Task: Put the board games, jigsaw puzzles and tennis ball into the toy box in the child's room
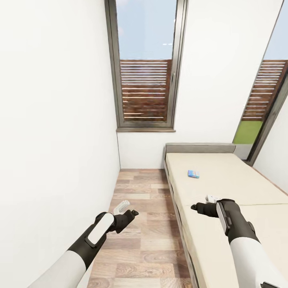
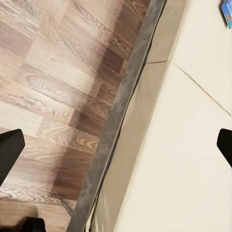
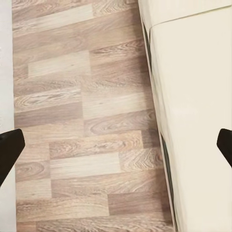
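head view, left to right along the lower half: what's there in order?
White wall → left end effector → wood floor → bed with the small blue board game → right end effector over the bed's near part.

One small blue board game [image 1: 193, 173] at centre right, one bed [image 1: 224, 188], two windows, two arms.

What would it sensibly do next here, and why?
Probably roll forward along the bed toward the small blue board game. That box lies far up the mattress, well beyond the right end effector, which hangs over the near part of the bed with jaws open and nothing between them. The left end effector hangs open over the wooden floor.
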`<state>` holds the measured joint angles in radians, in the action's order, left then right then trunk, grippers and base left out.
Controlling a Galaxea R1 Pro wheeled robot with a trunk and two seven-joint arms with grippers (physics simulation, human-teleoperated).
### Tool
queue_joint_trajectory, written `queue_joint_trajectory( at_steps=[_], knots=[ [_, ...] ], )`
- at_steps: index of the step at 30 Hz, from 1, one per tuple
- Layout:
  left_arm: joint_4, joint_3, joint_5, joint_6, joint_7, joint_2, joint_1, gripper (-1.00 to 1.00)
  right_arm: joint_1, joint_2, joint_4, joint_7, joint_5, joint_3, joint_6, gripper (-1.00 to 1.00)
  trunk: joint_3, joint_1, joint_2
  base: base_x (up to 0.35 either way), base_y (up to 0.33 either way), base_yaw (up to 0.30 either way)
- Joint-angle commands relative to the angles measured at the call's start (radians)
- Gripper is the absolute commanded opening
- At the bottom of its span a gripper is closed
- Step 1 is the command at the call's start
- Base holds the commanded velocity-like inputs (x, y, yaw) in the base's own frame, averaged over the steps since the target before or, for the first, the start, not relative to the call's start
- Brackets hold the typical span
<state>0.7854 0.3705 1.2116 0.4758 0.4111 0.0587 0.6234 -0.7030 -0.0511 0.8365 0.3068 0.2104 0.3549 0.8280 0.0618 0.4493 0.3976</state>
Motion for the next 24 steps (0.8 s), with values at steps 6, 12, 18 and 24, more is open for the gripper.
queue_joint_trajectory(
  at_steps=[6, 12, 18, 24],
  knots=[
    [0.002, 0.002, 0.01, 0.0, 0.009, 0.0, 0.001, 1.0, -0.001, 0.0, 0.001, 0.009, 0.011, 0.003, 0.003, 1.0, 0.002, 0.001, 0.002, 0.008, 0.006, 0.0],
    [0.002, 0.002, 0.01, 0.0, 0.009, 0.0, 0.001, 1.0, -0.001, 0.0, 0.001, 0.009, 0.011, 0.003, 0.003, 1.0, 0.002, 0.001, 0.002, 0.003, 0.083, 0.0],
    [0.002, 0.002, 0.01, 0.0, 0.009, 0.0, 0.001, 1.0, -0.001, 0.0, 0.001, 0.009, 0.011, 0.003, 0.004, 1.0, 0.002, 0.001, 0.002, 0.001, 0.048, 0.0],
    [0.002, 0.002, 0.01, 0.001, 0.009, 0.0, 0.001, 1.0, -0.001, 0.0, 0.001, 0.009, 0.011, 0.003, 0.004, 1.0, 0.002, 0.001, 0.002, 0.0, 0.018, 0.0]
  ],
)
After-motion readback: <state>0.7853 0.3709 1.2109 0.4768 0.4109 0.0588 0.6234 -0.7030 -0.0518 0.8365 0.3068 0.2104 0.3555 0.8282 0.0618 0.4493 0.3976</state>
